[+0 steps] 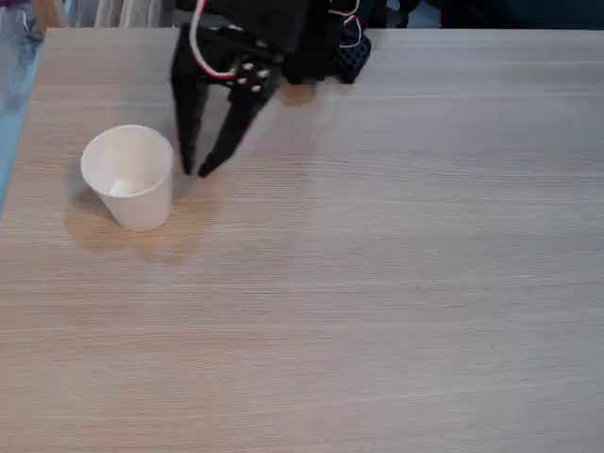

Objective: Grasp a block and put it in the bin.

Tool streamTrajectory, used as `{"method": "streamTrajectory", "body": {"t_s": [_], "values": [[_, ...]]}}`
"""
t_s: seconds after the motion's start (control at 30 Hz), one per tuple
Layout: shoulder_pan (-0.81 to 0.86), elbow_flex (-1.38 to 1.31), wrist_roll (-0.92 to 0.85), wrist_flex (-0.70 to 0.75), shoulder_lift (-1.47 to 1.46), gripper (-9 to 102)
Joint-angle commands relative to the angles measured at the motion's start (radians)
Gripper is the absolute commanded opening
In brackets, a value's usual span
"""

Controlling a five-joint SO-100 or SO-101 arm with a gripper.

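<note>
Where the pale wood-grain counter [396,311] runs toward its left edge, the white paper cup [129,176] stands upright, mouth open to the ceiling, with only a narrow strip of bare wood between it and that edge. Down inside the cup, against the bottom, a small white block [122,188] shows as a brighter patch, though it blends with the paper and its outline is hard to make out. Just to the right of the cup hangs the black tool [194,172], its two fingers pointing down and toward the cup, tips close to each other but parted, with nothing between them; the nearer tip sits just beside the cup's rim without clearly touching it. Red and white wires loop across the arm's dark body [274,38] at the counter's far edge. From the tool rightward and forward the counter is wide open wood all the way to the right and near borders of the fixed view. Beyond the left edge a strip of bluish floor [11,85] shows.
</note>
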Motion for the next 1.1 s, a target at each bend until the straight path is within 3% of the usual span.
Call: {"method": "streamTrajectory", "body": {"t_s": [0.0,0.53,1.07], "values": [[-0.094,0.011,0.031,0.046,0.061,0],[-0.459,0.362,0.04,0.288,0.422,0],[-0.568,0.738,-0.015,0.46,0.844,0]]}}
